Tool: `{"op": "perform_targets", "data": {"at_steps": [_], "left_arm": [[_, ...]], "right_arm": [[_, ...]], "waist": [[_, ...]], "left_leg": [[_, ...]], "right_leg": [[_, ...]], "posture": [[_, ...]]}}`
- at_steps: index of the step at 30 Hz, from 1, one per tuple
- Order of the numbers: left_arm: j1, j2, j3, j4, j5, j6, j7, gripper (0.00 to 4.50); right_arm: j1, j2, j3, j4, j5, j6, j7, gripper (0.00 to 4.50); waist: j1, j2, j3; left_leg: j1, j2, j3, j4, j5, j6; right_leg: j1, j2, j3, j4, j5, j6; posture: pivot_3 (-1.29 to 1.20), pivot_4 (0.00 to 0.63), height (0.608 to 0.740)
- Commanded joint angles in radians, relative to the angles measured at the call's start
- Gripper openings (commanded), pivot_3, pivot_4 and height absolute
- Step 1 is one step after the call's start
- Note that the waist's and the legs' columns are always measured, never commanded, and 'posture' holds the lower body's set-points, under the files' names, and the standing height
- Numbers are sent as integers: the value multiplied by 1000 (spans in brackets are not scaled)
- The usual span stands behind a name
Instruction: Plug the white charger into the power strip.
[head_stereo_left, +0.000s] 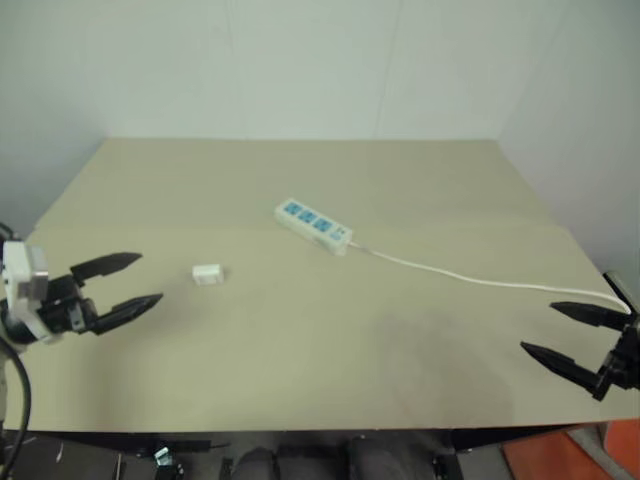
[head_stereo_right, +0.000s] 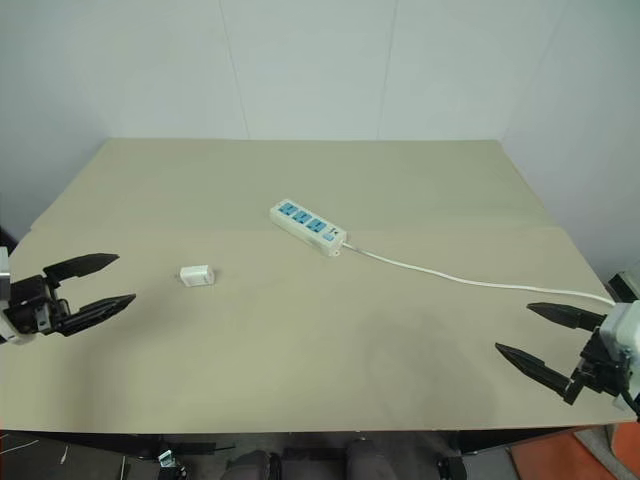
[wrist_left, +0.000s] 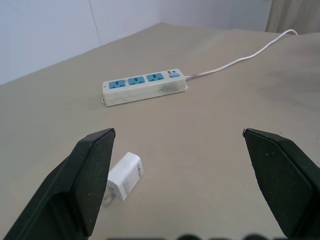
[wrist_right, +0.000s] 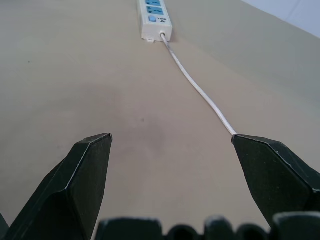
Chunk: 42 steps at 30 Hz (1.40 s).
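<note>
Holding both hands apart and empty, left hand (head_stereo_left: 115, 285) nearest the white charger (head_stereo_left: 207, 274); I judge a careless pinch could skid it from the power strip (head_stereo_left: 313, 225).

A broad beige table (head_stereo_left: 300, 380) stood pushed into the corner of a plain room, its matte top evenly lit. Pale white walls (head_stereo_left: 300, 60) rose behind it and along its right side, marked by faint vertical panel seams. Below the table's dark front edge, a patch of orange floor (head_stereo_left: 575, 455) showed at the lower right.
</note>
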Motion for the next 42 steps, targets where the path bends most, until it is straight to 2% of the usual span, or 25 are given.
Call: {"op": "perform_targets", "data": {"at_steps": [1, 10, 17, 22, 26, 31, 35, 38, 42], "left_arm": [[3, 19, 37, -34, -18, -15, 3, 4457], [-28, 17, 16, -14, -9, -20, 3, 4457], [-131, 30, -63, 63, 12, -13, -47, 4457], [-273, 62, -138, 197, 41, -11, -115, 4457], [-298, 120, -142, 212, 19, 37, -201, 4457], [-365, 148, -159, 268, 38, 44, -226, 4457], [-430, 142, -163, 310, 59, -3, -226, 4457], [-438, 131, -153, 309, 69, -34, -201, 4457], [-369, 116, -142, 160, 71, -28, -142, 4457]], "right_arm": [[-12, -8, -7, -5, 4, -24, 0, 4500], [-9, 0, -8, -16, 1, -30, -8, 4500], [24, 21, -25, -70, 10, -27, -34, 4500], [14, 32, -6, -117, 20, -16, -66, 4500], [20, 61, 19, -173, 9, -21, -104, 4500], [-8, 74, 44, -182, 4, -24, -138, 4500], [-107, 68, 120, -112, -46, -57, -168, 4500], [-257, 50, 213, -13, -91, -27, -209, 4500], [-491, 46, 381, 187, -188, -35, -210, 4500]], "waist": [[0, 0, 0], [1, 0, 0], [4, 0, 0], [4, 0, 0], [-5, 0, 0], [0, -1, 0], [2, -1, -1], [-5, -1, -1], [-8, -1, -1]], "left_leg": [[0, 0, 0, 0, 0, 0], [0, 0, 0, 0, 0, 0], [0, -1, 0, 0, 0, 0], [0, -1, 0, 0, 0, 0], [-1, -1, 0, -1, 0, 0], [-1, -1, 0, -2, 0, 0], [0, -1, 0, -2, 0, 0], [0, -1, 0, -2, 0, 0], [-1, -1, 1, -2, 0, 0]], "right_leg": [[0, 0, 0, 0, 0, 0], [0, 0, 0, 0, 0, 0], [0, 0, 0, 0, 0, 0], [0, 0, 0, 0, 0, 0], [-1, 1, 0, 0, 0, 0], [-1, 0, 0, 0, 0, 0], [0, 0, 0, 1, 0, 1], [-1, 0, 1, 1, 0, 0], [-3, 1, 2, 3, 0, 0]], "posture": [[0, 150, 740], [0, 150, 740], [0, 150, 740], [0, 150, 740], [0, 150, 740], [0, 150, 740], [0, 150, 740], [0, 150, 740], [0, 150, 740]]}}
